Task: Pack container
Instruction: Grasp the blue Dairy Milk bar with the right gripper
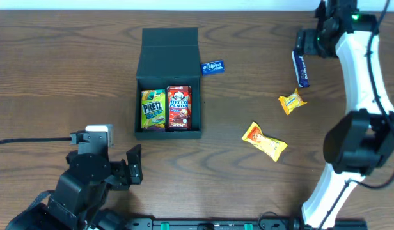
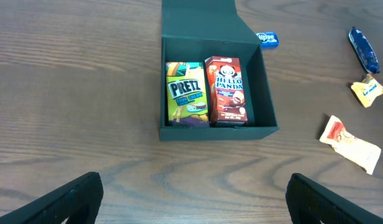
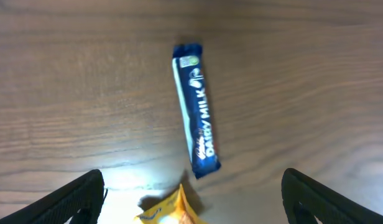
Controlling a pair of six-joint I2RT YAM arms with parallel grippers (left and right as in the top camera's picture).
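Observation:
The dark teal-black container (image 1: 138, 102) stands open at centre left, its flap lid (image 1: 169, 46) folded back. Inside lie a green Pretz box (image 1: 153, 109) and a red Hello Panda box (image 1: 180, 107). The left wrist view shows the container (image 2: 216, 132) ahead of my left gripper (image 2: 193, 186), which is open and empty over bare table near the front edge (image 1: 134, 165). My right gripper (image 1: 306, 46) is open and empty at the far right, above a blue Dairy Milk bar (image 3: 196, 109) that lies on the table (image 1: 300, 69).
A small blue Eclipse pack (image 1: 212, 67) lies just right of the lid. A small yellow packet (image 1: 291, 101) lies below the bar, seen at the bottom of the right wrist view (image 3: 170, 211). An orange-yellow packet (image 1: 265, 141) lies right of the container.

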